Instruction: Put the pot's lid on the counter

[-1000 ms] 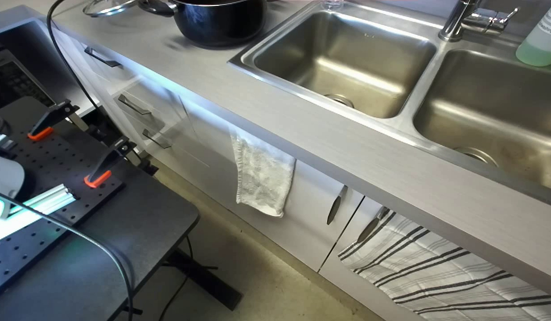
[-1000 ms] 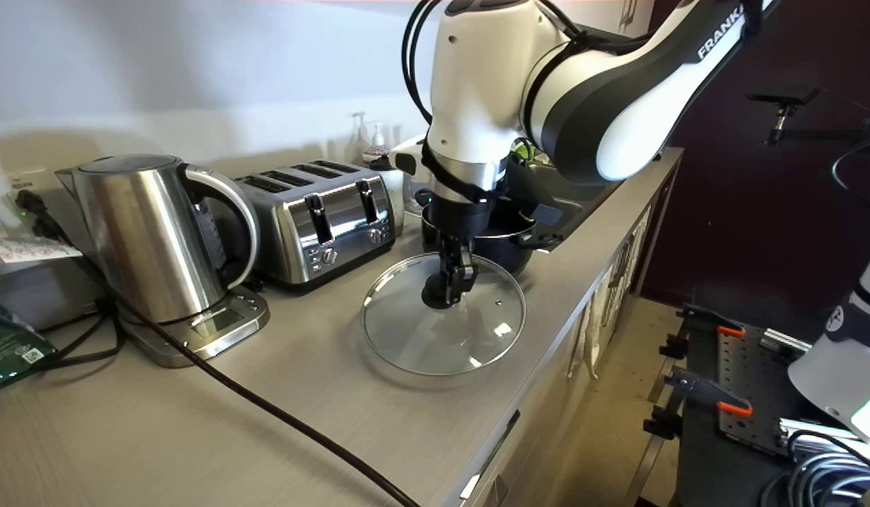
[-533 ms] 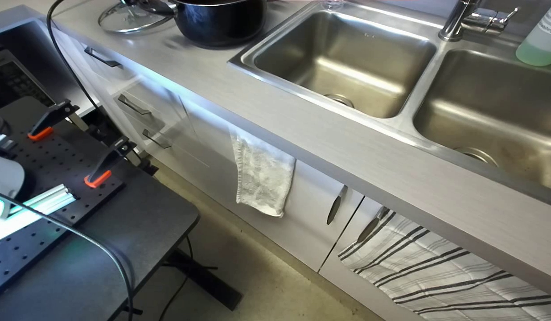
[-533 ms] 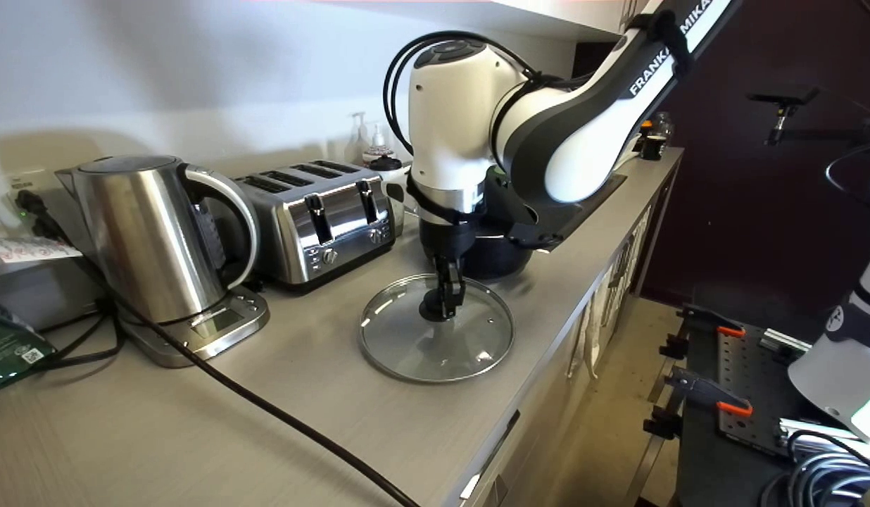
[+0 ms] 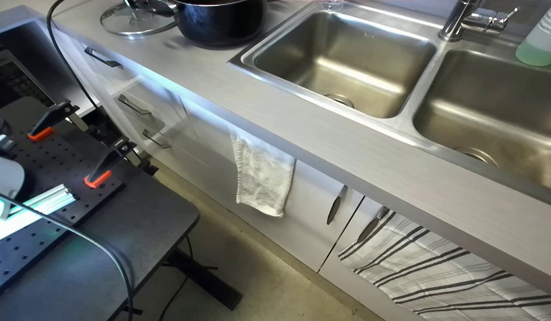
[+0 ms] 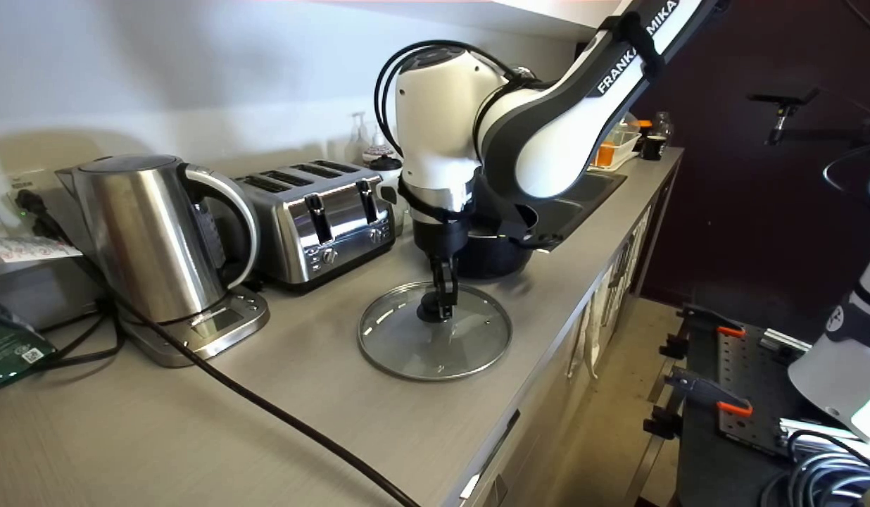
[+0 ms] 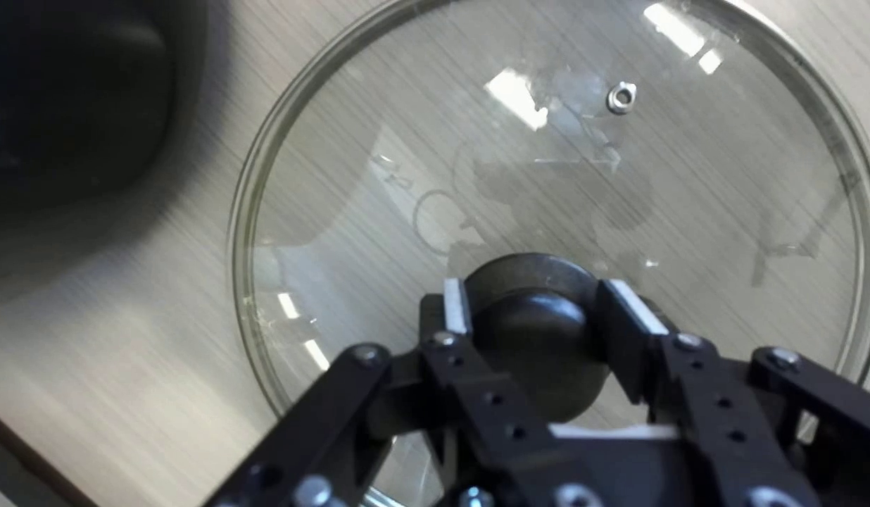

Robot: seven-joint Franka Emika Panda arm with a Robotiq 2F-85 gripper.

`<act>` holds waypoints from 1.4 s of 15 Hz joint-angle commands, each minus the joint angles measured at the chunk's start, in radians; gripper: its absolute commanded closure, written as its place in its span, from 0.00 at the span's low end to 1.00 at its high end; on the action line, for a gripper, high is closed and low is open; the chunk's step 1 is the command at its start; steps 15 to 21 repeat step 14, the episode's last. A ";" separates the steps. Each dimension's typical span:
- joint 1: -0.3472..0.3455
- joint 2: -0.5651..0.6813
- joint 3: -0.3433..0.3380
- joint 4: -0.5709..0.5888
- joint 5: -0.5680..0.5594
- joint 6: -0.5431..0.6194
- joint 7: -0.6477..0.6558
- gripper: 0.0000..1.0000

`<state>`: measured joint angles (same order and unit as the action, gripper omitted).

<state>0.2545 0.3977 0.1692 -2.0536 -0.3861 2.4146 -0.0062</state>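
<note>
The clear lid (image 6: 470, 345) lies flat on or just above the light-grey counter (image 6: 301, 394), in front of the dark pot (image 6: 495, 259). My gripper (image 6: 445, 303) points down and is shut on the lid's black knob. In the wrist view the two fingers (image 7: 540, 310) press on both sides of the knob, and the glass lid (image 7: 562, 190) fills most of the picture. The pot (image 7: 69, 105) is at the upper left there, apart from the lid. In an exterior view the lid (image 5: 135, 22) is at the top left, beside the pot (image 5: 219, 22).
A steel kettle (image 6: 136, 239) and a toaster (image 6: 329, 225) stand along the wall. A black cable (image 6: 266, 407) crosses the counter. The counter's front edge (image 6: 540, 377) is right of the lid. Sink basins (image 5: 347, 62) lie beyond the pot.
The lid and gripper came down toward the counter and moved slightly away from the pot's handle. In the last half second they shifted only a little. The knob stays between the fingers.
</note>
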 commanded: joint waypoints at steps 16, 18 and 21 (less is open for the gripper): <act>-0.041 -0.254 0.034 -0.205 0.108 0.077 -0.173 0.00; -0.041 -0.254 0.034 -0.205 0.108 0.077 -0.173 0.00; -0.041 -0.254 0.034 -0.205 0.108 0.077 -0.173 0.00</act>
